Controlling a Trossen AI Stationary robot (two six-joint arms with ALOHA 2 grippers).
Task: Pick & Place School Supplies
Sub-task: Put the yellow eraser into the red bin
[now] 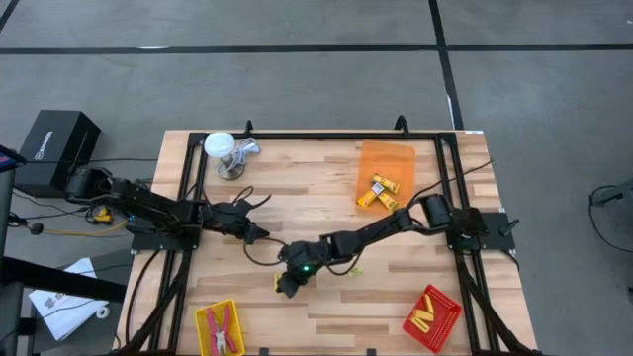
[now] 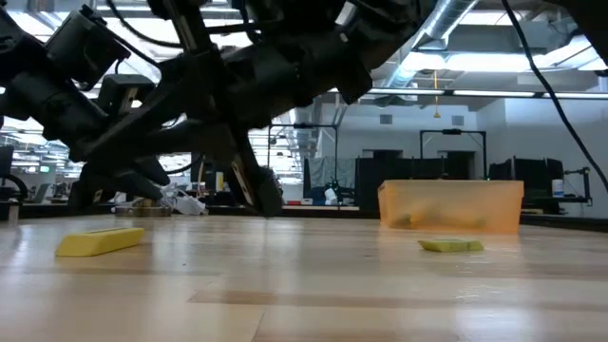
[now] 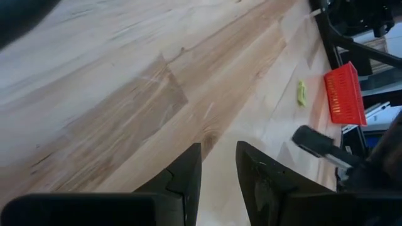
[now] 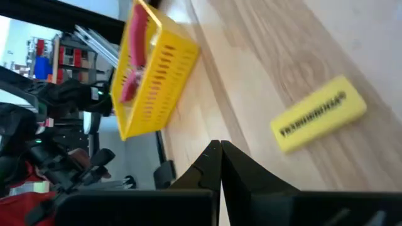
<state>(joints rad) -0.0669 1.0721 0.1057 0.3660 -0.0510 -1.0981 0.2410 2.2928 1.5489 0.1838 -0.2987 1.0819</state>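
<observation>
Even, bright overhead light — soft shadows; low view backlit, its arms (image 2: 190,85) dark and blurred.

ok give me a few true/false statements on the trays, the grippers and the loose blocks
1. The right gripper is shut and holds nothing. True.
2. The yellow tray holds red-handled tools. True.
3. The orange tray is empty. False: yellow blocks lie in it.
4. The left gripper grips a block. False: its fingers stand slightly apart over bare wood.
5. A yellow block lies loose on the table near the right gripper. True.
</observation>
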